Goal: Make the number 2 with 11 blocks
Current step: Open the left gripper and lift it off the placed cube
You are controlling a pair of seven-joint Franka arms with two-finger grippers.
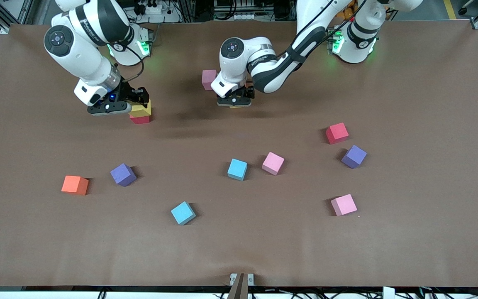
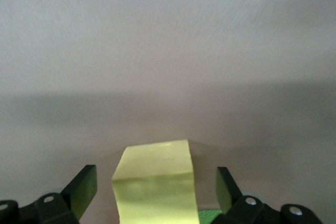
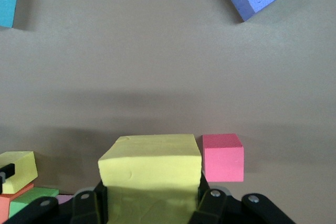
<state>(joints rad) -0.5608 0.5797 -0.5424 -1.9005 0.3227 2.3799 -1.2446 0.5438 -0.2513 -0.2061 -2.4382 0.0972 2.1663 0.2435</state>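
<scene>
The right gripper (image 1: 133, 109) pinches a yellow block (image 3: 152, 169), held high above a red block (image 1: 140, 119) that sits on the brown table (image 1: 409, 232) near the right arm's base. The left gripper (image 1: 235, 101) stands over mid-table with its fingers (image 2: 84, 187) spread wide, a second yellow block (image 2: 155, 182) between them and not touching either one. A pink block (image 1: 208, 79) lies just beside that gripper, toward the arms' bases. The other blocks lie scattered and apart, nearer the front camera than that pink one: an orange block (image 1: 75, 185), two purple ones (image 1: 123, 174) (image 1: 354, 156), two light blue (image 1: 237, 169) (image 1: 183, 213), two more pink (image 1: 273, 163) (image 1: 343, 204) and another red (image 1: 337, 133). No number 2 has taken shape.
</scene>
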